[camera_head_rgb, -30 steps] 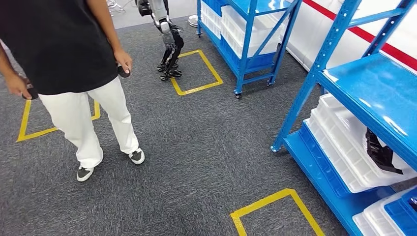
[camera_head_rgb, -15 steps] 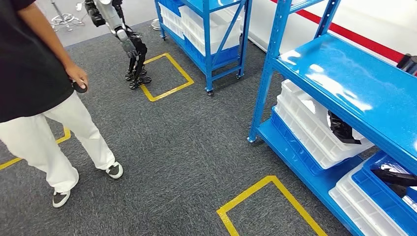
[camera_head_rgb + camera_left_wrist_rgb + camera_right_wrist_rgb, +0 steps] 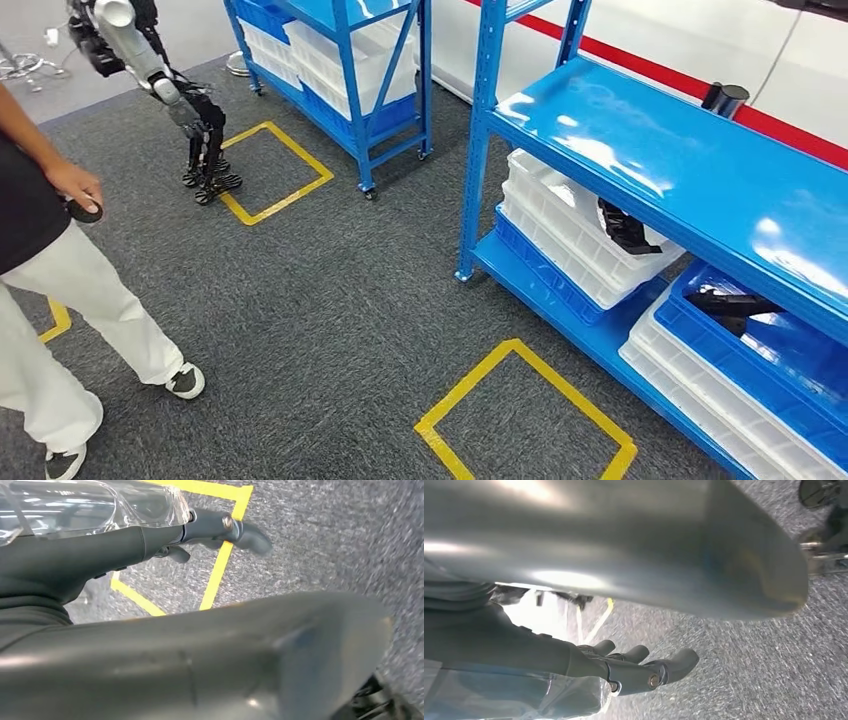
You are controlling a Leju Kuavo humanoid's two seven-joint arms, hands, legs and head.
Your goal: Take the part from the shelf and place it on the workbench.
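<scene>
One black part (image 3: 627, 228) in white bin (image 3: 560, 225), long axis seemingly toward the aisle

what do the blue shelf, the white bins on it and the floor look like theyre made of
Blue shelf: likely painted metal, glossy; it mirrors the lights in bright patches. White bins: probably moulded plastic, matte and slightly translucent-looking, with stacked rims. Floor: grey short-pile carpet by its speckled, fibrous texture, marked with yellow tape squares.
</scene>
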